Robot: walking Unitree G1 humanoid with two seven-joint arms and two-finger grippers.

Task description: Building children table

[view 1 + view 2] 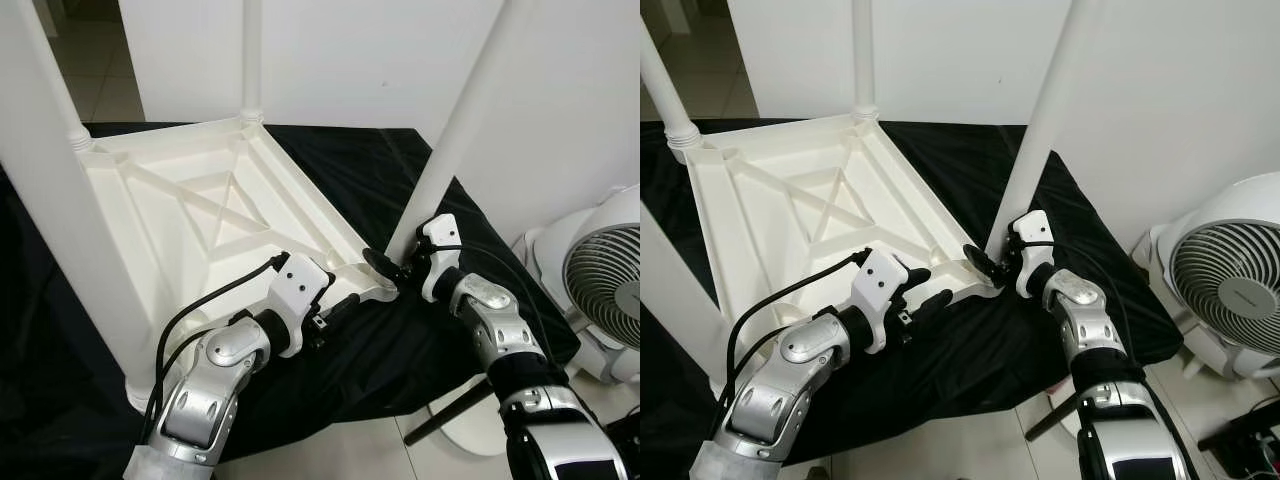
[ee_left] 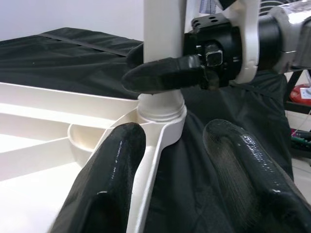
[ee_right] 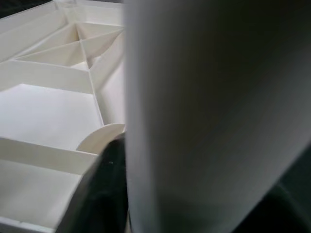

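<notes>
Head views: a white tabletop lies upside down on a black cloth, four white legs standing at its corners. The right gripper is clenched around the right-hand leg at its socket. The left gripper sits just beside that corner, fingers spread. A fan stands beyond the right arm.

Left wrist view: the parted fingers straddle the tabletop's edge below the socket.

Right wrist view: the leg fills the space between the fingers.

A black cloth drapes over the low work surface before a plain white wall, while a white round-grilled fan stands on the pale tiled floor to the right, with more tiled floor showing at far left.
</notes>
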